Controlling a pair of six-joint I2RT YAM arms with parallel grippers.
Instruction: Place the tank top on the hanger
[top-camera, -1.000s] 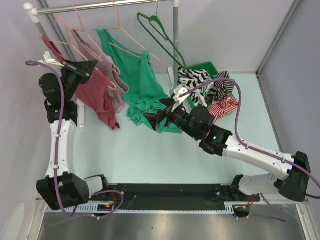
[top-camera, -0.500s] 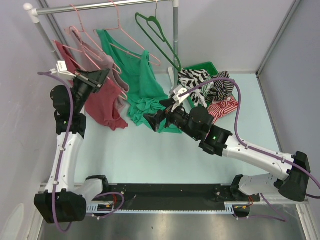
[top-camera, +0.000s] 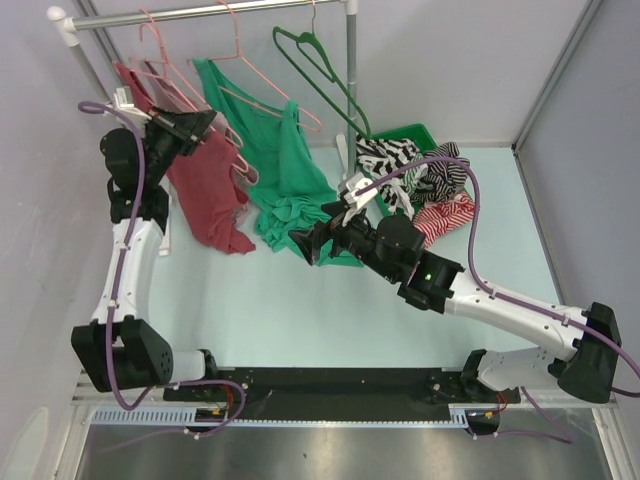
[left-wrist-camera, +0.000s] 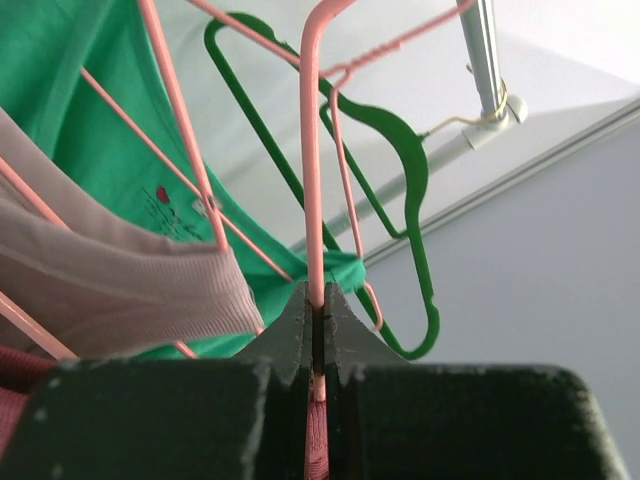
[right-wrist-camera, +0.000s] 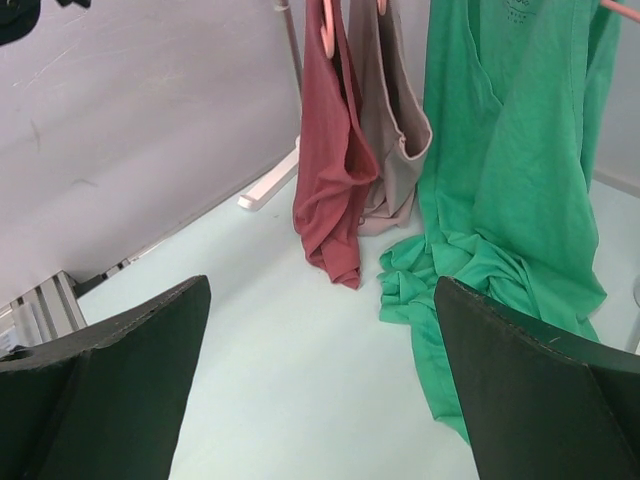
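Grip check on the left wrist camera: the left gripper (left-wrist-camera: 317, 300) is pinched right down on the hanger (left-wrist-camera: 311, 180). The thin pink wire runs straight up out of the closed tips, with no gap showing. Just left of it hangs the pale top (left-wrist-camera: 130, 290), with the green top (left-wrist-camera: 60, 80) behind and the green hanger (left-wrist-camera: 390, 125) to the right.

Up to the top camera. At the far left corner of the table (top-camera: 300, 320), under the rail (top-camera: 200, 12), hangs the tank top (top-camera: 205, 195), and the left gripper sits against its upper part. Its long axis slants, straps up toward the far left and hem down toward the near right. The right gripper (top-camera: 303, 243) hovers over the table's middle, nose aimed at that far left corner, clear of the red cloth.

Right wrist camera now: its fingers (right-wrist-camera: 110, 380) are spread wide, nothing between them. Ahead, the tank top hangs long and narrow, straps up, hem down. The lower end is bunched low by the table; touching it or not, can't tell. The pale top presses against its right side, the green top beyond that.
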